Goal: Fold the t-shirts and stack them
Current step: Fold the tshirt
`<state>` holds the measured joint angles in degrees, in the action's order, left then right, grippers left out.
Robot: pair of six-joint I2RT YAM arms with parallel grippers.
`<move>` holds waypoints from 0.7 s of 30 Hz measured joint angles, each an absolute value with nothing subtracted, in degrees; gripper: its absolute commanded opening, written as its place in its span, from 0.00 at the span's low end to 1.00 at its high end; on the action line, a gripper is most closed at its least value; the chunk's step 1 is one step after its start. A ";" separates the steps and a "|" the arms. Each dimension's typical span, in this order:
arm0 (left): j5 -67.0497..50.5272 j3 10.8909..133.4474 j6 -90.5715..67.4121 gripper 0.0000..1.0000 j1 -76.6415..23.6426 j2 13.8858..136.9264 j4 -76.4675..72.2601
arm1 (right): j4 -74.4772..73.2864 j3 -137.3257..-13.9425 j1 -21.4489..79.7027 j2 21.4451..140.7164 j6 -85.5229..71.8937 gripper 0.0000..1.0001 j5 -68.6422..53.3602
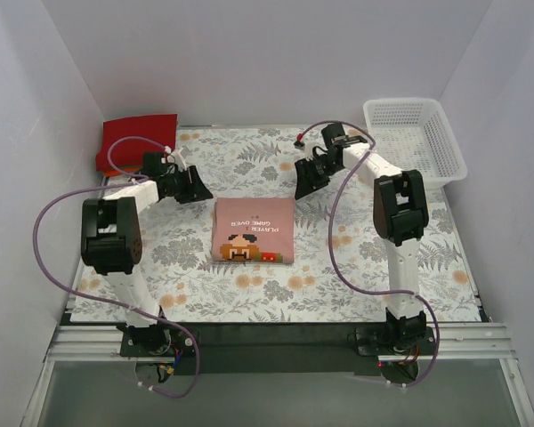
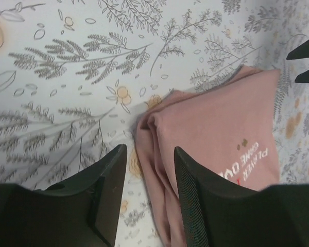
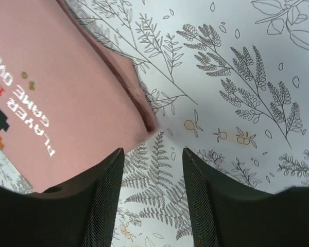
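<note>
While the left gripper (image 1: 191, 185) and right gripper (image 1: 304, 182) hang open, the white basket (image 1: 449, 147) sits upper right, empty.
The pink t-shirt (image 1: 253, 229) lies folded in the middle, pixel face up.

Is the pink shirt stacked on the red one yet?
No, the pink shirt lies alone in the middle, while the red one sits apart in the far left corner.
</note>
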<state>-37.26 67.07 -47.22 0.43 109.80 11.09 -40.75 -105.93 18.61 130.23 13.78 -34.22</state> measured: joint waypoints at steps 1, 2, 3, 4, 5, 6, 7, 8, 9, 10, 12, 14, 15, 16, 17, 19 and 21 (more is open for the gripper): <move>-37.56 66.19 -47.35 0.41 0.95 108.27 11.11 | -40.34 -105.01 18.26 129.25 13.47 0.55 -34.74; -38.00 64.82 -47.46 0.42 1.54 106.10 11.46 | -40.29 -103.42 17.98 127.68 13.23 0.53 -35.40; -38.39 63.18 -47.66 0.42 2.20 103.55 11.60 | -40.38 -101.54 17.69 125.82 13.02 0.53 -36.21; -38.85 61.58 -47.83 0.42 2.61 101.06 11.64 | -40.45 -99.98 17.47 124.33 12.56 0.53 -36.97; -39.48 60.27 -47.97 0.42 2.81 98.74 11.84 | -40.38 -97.56 17.19 122.06 12.03 0.53 -38.37; -40.10 59.20 -48.07 0.41 2.81 97.03 11.97 | -40.40 -96.05 17.10 120.73 11.62 0.53 -39.29; -40.69 58.30 -48.25 0.41 2.68 95.70 12.01 | -40.21 -94.37 17.10 119.31 10.92 0.53 -40.53; -41.32 57.52 -48.31 0.41 2.55 94.98 12.10 | -39.44 -92.62 17.19 118.21 10.13 0.53 -41.82; -41.80 56.88 -48.42 0.41 2.44 94.78 12.21 | -38.28 -90.52 17.39 117.23 9.15 0.53 -43.07; -42.15 56.23 -48.49 0.41 2.39 94.85 12.40 | -37.32 -88.33 17.72 116.49 8.27 0.53 -44.16; -42.70 54.57 -48.80 0.41 2.20 95.04 13.04 | -35.88 -84.73 18.57 116.07 6.61 0.53 -45.56; -42.96 53.30 -49.15 0.41 2.13 95.29 13.87 | -35.35 -82.24 19.81 116.33 5.32 0.52 -45.91; -43.03 52.99 -49.30 0.41 2.09 95.42 14.24 | -35.18 -81.56 20.43 116.62 4.78 0.52 -46.13; -43.09 52.93 -49.41 0.41 2.02 95.57 14.66 | -34.94 -81.30 20.93 116.90 4.36 0.51 -46.30; -43.18 52.93 -49.50 0.41 1.91 95.77 14.66 | -34.48 -81.19 21.54 117.23 4.10 0.50 -46.50; -43.27 52.93 -49.56 0.41 1.72 96.09 14.61 | -33.61 -81.19 22.48 117.99 3.38 0.50 -46.74; -43.33 52.95 -49.74 0.41 1.39 96.53 14.61 | -32.93 -81.19 22.90 118.87 3.05 0.49 -46.74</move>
